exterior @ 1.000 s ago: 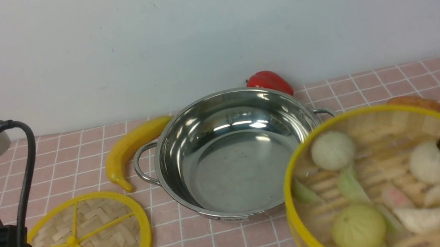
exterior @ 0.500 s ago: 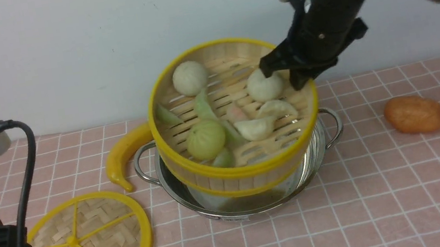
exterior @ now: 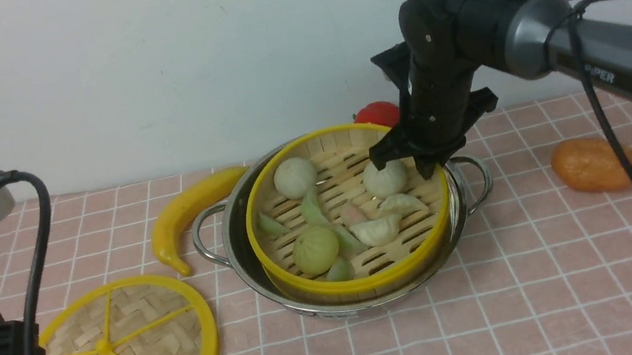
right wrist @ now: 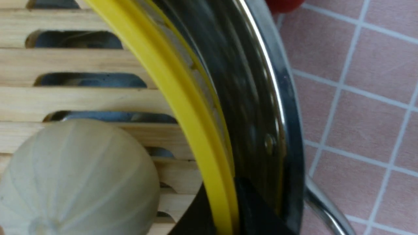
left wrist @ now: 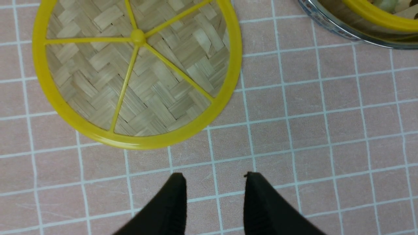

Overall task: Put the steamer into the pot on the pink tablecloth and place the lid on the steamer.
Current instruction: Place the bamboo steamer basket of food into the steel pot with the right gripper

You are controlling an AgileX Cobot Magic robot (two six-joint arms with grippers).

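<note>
Lowering the steamer [exterior: 363,283] into the pot [exterior: 229,238], right tool [right wrist: 222,209] pinched on its rim; next that lets go, and the half-open, empty left tool [left wrist: 215,182] grabs the lid [left wrist: 138,37] at near left.

- Front view: looks forward and down from between the arms; takes in the whole pot [exterior: 326,310].
- Left wrist view: looks down, closer, on the lid [left wrist: 137,142]; a strip of pot rim is shared with the front view.
- Right wrist view: closest, faces down on the steamer's rim [right wrist: 192,124] and pot wall, both shared with the front view.
</note>
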